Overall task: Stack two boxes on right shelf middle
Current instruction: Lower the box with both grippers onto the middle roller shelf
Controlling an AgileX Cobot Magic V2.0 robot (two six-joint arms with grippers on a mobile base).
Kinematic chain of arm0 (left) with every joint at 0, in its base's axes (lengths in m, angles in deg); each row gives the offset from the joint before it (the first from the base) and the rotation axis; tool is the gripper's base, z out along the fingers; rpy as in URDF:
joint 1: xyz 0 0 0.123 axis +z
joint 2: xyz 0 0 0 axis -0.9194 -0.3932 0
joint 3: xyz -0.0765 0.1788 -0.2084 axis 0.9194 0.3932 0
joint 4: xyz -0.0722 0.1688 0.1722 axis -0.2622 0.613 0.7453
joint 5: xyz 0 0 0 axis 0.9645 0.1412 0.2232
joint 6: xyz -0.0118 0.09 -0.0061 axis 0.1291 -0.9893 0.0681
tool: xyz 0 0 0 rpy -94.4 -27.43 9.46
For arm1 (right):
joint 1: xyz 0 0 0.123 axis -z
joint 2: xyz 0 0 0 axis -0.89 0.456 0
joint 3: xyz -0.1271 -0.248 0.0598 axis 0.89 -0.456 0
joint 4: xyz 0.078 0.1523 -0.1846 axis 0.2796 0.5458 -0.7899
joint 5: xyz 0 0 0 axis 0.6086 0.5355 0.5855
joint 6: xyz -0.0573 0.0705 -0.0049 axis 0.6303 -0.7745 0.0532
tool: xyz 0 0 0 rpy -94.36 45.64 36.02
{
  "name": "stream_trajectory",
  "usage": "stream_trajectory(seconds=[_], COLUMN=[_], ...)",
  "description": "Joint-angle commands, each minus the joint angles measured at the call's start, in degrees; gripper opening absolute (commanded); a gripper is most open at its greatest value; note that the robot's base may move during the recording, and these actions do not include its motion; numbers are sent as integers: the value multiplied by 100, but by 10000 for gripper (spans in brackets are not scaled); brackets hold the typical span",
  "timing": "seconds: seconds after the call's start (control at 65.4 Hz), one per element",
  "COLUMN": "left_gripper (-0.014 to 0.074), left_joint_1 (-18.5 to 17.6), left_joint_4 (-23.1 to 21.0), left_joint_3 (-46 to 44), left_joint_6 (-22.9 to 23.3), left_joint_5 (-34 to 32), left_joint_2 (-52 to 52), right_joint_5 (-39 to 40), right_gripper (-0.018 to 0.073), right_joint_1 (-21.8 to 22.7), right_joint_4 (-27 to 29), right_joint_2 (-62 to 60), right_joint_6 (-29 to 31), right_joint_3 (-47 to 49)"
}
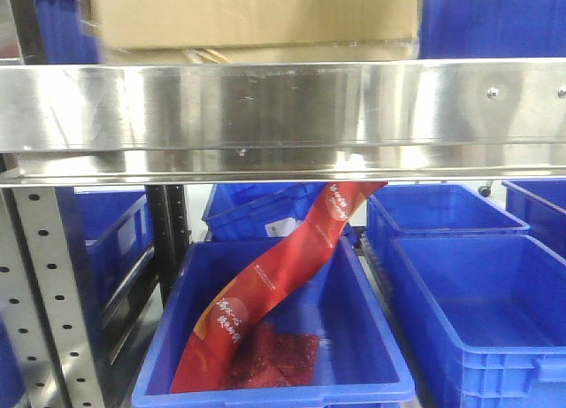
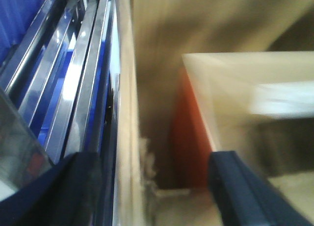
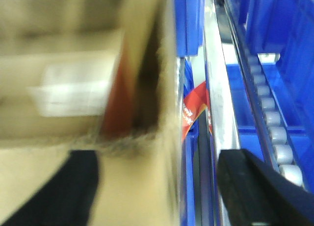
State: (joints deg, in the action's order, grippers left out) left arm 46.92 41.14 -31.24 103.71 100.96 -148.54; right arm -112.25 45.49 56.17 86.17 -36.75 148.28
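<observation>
Because the brown box (image 1: 252,14) sits at twelve o'clock right on the front lip of the shiny shelf (image 1: 283,107), and though both wrist views show a box edge between the pincer's fingers, one push might tip it off.

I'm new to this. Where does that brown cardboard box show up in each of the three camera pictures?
Front view: the cardboard box sits at the top, behind the steel shelf beam.
Left wrist view: blurred, it fills the middle and right.
Right wrist view: blurred, it fills the left half.
Shared landmark: the steel shelf beam, horizontal in front, on the left edge of the left wrist view, right of centre in the right wrist view.
</observation>
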Motion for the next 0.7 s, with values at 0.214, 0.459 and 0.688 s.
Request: stream_trajectory(seconds=[0.214,0.459,0.688], left_gripper=[290,-96,-95], left_joint_1=[21,21,21], left_joint_4=[-241,-525,-1650], left_joint_3=[-44,-32,1040], left_joint_6=[-22,-510,-1766], left_joint_5=[-54,98,-1033], left_joint_2=[191,193,669], right_joint_5=[-430,-515,921], right_gripper=[150,-162,-162], right_joint_1=[22,22,22], right_joint_4=[-82,-45,139], right_joint_2=[-170,-170,-470], right_joint_6=[1,410,888], right_joint_3=[51,40,-917])
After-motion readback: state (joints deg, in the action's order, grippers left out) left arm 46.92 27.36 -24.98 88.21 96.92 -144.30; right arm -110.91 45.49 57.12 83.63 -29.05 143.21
